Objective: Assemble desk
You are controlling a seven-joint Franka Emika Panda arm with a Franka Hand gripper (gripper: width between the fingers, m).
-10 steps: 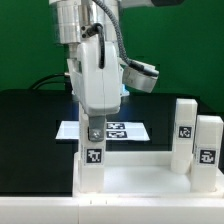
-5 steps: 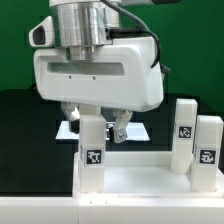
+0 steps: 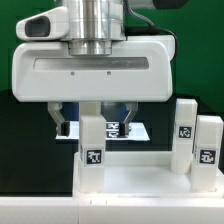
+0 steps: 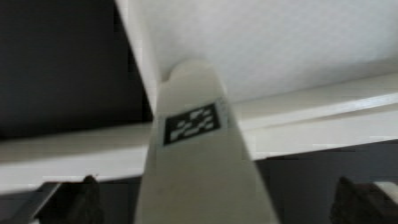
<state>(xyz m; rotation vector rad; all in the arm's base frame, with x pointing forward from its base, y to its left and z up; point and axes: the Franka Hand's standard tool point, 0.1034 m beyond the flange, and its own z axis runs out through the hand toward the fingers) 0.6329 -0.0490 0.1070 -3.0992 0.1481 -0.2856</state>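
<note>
The white desk top (image 3: 140, 176) lies flat at the front. One square white leg (image 3: 93, 146) with a tag stands upright on its corner at the exterior view's left. My gripper (image 3: 95, 124) is open and straddles the top of this leg, with one finger (image 3: 62, 126) on each side and a gap to the leg. In the wrist view the leg (image 4: 196, 140) rises between my dark fingertips (image 4: 71, 202), with the desk top (image 4: 294, 40) behind it; my gripper (image 4: 217, 206) is not touching it. Two more tagged legs (image 3: 185, 130) (image 3: 208, 150) stand at the exterior view's right.
The marker board (image 3: 128, 129) lies on the black table behind the desk top, partly hidden by my fingers. The gripper body (image 3: 95, 62) fills the upper part of the exterior view.
My gripper has turned about its vertical axis from edge-on to broadside. Its fingers have spread and now stand on both sides of the left leg. The legs and desk top have not moved.
</note>
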